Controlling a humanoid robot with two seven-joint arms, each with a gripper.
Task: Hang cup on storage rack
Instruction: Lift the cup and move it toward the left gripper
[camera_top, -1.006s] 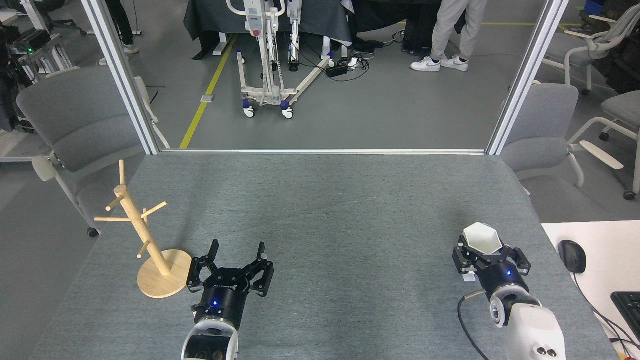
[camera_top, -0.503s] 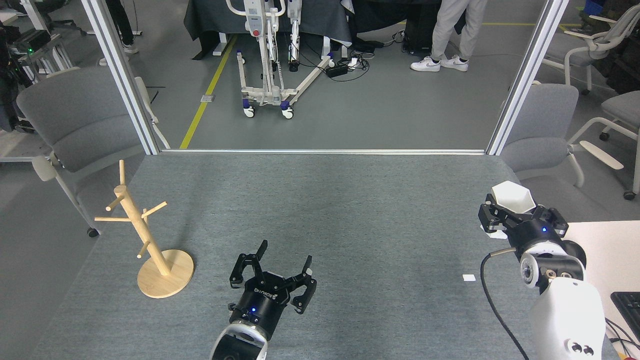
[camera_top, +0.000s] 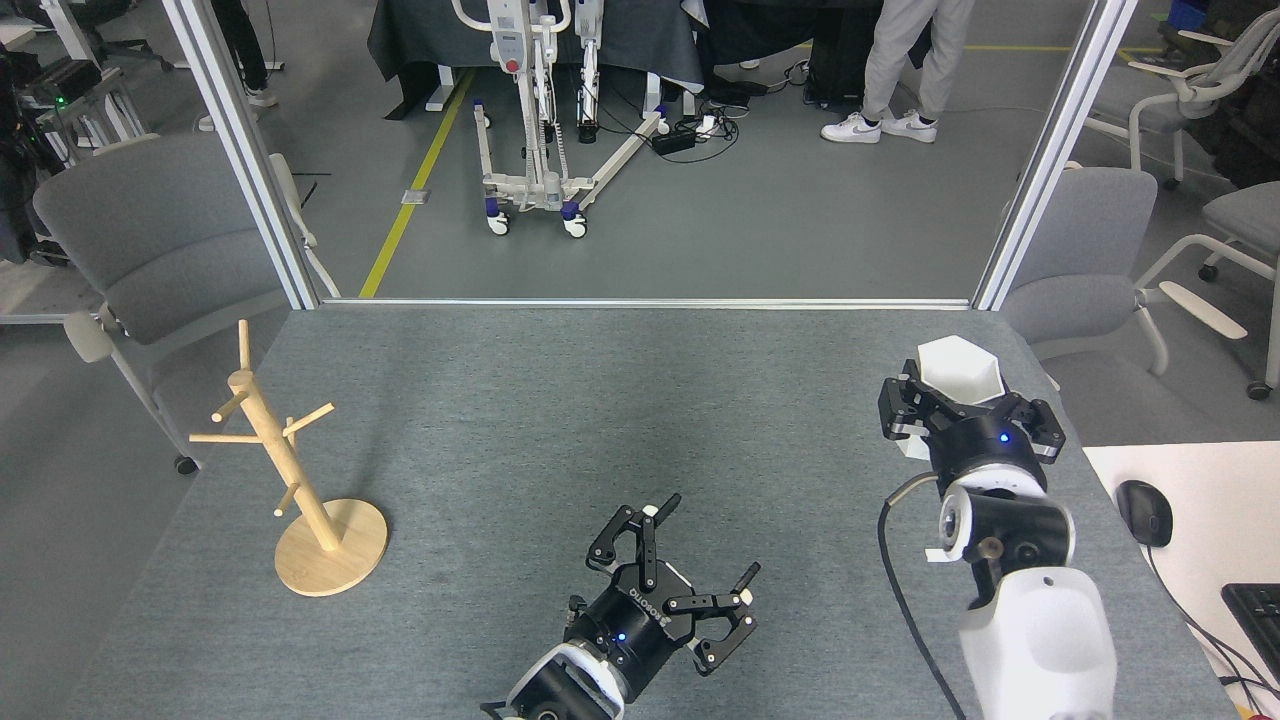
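Over on the far right of the grey table (camera_top: 620, 400), the right gripper (camera_top: 962, 410) is clamped around the white hexagonal cup (camera_top: 960, 372), held up off the surface. So pickup's done, but the wooden mug tree (camera_top: 290, 470) sits well apart at the left edge, pegs bare. Left gripper (camera_top: 690, 580) is spread wide, holding nothing (cup's handle isn't visible).

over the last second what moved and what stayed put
The right gripper stayed shut on the cup and lifted it away from the near edge. The open left gripper swung right, away from the rack. The rack did not move.
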